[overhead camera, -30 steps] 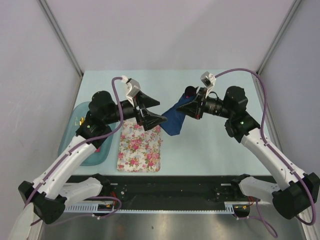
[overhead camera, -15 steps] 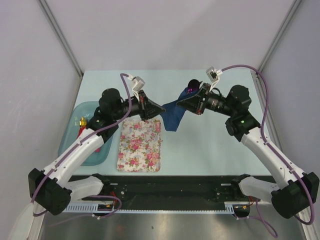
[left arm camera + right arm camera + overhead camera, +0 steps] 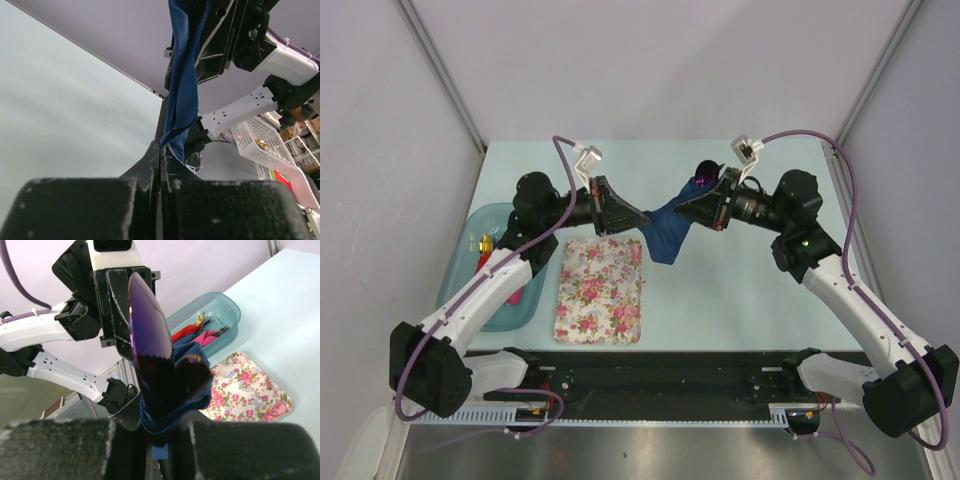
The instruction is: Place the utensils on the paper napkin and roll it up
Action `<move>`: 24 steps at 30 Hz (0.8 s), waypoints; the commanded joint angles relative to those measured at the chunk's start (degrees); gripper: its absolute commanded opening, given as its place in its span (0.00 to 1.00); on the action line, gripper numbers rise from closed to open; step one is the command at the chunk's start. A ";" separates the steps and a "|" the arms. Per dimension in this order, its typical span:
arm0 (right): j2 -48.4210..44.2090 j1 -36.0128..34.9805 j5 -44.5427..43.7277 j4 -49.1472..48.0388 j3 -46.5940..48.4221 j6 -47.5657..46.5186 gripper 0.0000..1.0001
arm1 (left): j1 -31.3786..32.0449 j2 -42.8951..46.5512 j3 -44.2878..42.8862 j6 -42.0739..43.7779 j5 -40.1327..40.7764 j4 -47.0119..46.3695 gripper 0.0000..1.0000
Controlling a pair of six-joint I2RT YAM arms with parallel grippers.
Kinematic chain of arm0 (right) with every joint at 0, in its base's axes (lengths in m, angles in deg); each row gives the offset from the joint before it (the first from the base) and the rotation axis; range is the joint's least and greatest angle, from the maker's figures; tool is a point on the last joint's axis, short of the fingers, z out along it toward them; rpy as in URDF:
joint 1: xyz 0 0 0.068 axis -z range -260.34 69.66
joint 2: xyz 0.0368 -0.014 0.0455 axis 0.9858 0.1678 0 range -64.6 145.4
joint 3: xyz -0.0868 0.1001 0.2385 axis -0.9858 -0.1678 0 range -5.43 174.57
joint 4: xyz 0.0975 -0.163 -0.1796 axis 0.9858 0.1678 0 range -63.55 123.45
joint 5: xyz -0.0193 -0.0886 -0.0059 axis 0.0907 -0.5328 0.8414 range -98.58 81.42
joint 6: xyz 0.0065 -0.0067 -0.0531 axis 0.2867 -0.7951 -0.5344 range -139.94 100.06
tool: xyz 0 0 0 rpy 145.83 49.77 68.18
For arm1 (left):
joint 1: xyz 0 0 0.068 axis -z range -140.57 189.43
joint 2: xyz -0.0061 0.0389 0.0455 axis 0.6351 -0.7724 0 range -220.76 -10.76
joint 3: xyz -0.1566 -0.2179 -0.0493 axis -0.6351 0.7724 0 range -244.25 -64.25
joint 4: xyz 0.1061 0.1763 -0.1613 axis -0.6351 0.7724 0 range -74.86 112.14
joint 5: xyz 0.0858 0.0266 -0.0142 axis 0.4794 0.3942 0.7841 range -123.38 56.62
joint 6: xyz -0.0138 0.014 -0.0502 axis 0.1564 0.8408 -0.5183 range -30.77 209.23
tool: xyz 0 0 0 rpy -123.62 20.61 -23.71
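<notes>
Left pincer [image 3: 641,217], right pincer [image 3: 683,208] each clamping paper napkin [image 3: 665,235], stretched left-right between them

Your left arm [image 3: 480,295] and right arm [image 3: 855,305] wear white shells over black joints. A purple cable [image 3: 800,134] trails along each, and the black fingers [image 3: 80,210] look scuffed.

Napkin [image 3: 665,235]: plain navy blue. Spoon [image 3: 147,340]: glossy purple bowl. Mat [image 3: 600,290]: white ground, pink rose print, green leaves. Tray [image 3: 455,272]: translucent teal. Table [image 3: 750,290]: pale blue-green. Cables [image 3: 800,137]: purple.
</notes>
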 commanded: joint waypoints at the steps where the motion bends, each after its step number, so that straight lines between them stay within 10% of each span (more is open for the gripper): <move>1: -1.56 -0.50 3.92 0.04 2.35 0.13 0.00 | -3.26 0.13 0.99 -3.54 -0.19 -6.70 0.00; 11: -0.77 -0.06 5.41 -3.38 2.61 3.47 0.00 | -4.93 -2.51 2.58 -3.56 6.83 -0.47 0.01; 24: 1.42 2.23 -14.24 5.92 3.49 5.75 0.00 | -6.61 8.12 -8.24 26.85 28.08 24.13 0.75</move>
